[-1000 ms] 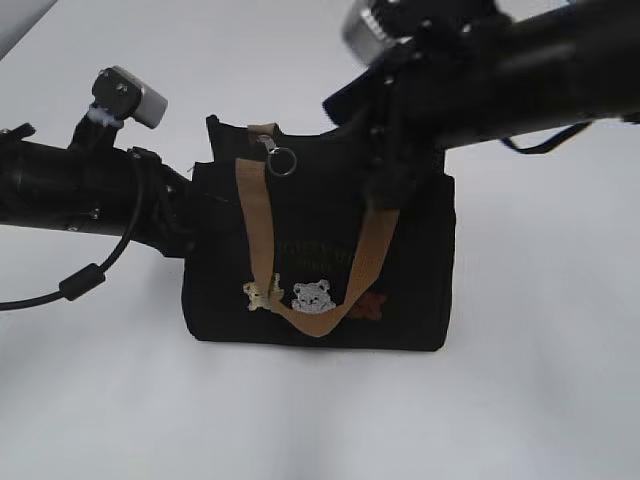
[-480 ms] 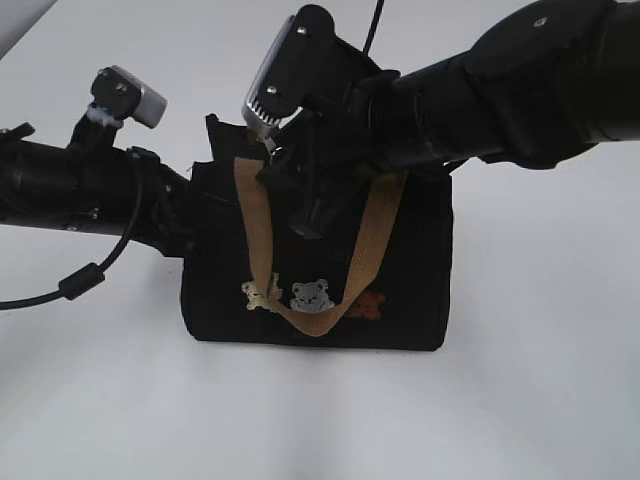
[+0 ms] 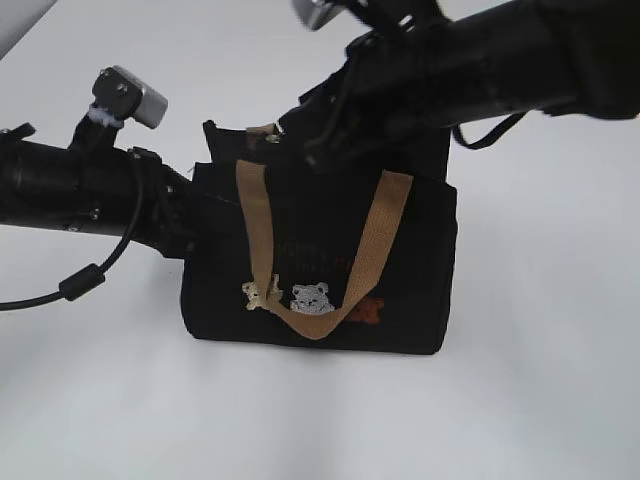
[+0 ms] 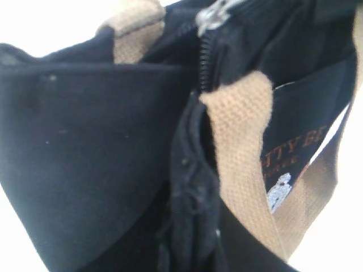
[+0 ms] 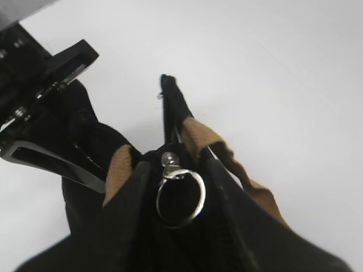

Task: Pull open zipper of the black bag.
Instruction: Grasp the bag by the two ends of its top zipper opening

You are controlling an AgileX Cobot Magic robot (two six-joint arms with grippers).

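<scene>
Now that the right end effector has swung back over the black bag, its jaws straddle the zipper ring, narrowing but not yet clamped; the left end effector's grip I cannot tell.

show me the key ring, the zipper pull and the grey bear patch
key ring (image 5: 180,199): right wrist view, lower rim of the ring
zipper pull (image 4: 211,14): left wrist view, silver body
grey bear patch (image 3: 311,297): exterior view, bear's face

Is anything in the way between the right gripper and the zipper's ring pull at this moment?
Nothing visible. In the right wrist view the right gripper has a finger on either side of the key-ring on the zipper pull. The tan handles hang down the black bag beside it, not across the gap.
</scene>
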